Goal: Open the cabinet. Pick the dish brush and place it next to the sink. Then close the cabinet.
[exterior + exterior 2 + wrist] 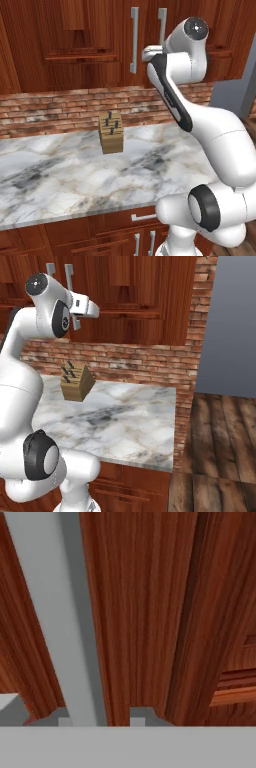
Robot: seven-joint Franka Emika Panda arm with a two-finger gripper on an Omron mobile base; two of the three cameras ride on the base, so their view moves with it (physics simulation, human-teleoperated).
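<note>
**Robot hand at the cabinet handle, doors not open yet**

The white arm reaches up high to the cabinet [145,30] on the wall. This is the tall red-brown one with two long silver bar handles. Both doors look shut.

In the hand view, one silver handle [55,617] runs up the picture, right in front of the hand [97,718]. The two light grey finger tips [140,714] stand one on each side of the bar, with the bar between them. The tips are a little apart. I cannot tell if they are squeezing the bar or just sitting around it.

So the job looks like it is only at the start. The door must be pulled open first. The dish brush is likely inside the shut cabinet. After that, the brush must go next to the sink, and then the door must be shut again.

Below the cabinet is the marble desk [55,175] with a brick wall [50,112] behind it. A wooden knife block [111,132] stands on the desk, well below the hand. The desk ends at a sharp edge on the right side, next to the wood floor [220,446]. There is lots of open air in front of the doors, so a door should have room to swing out. The arm's own elbow is near the doors and may have to move back.
</note>
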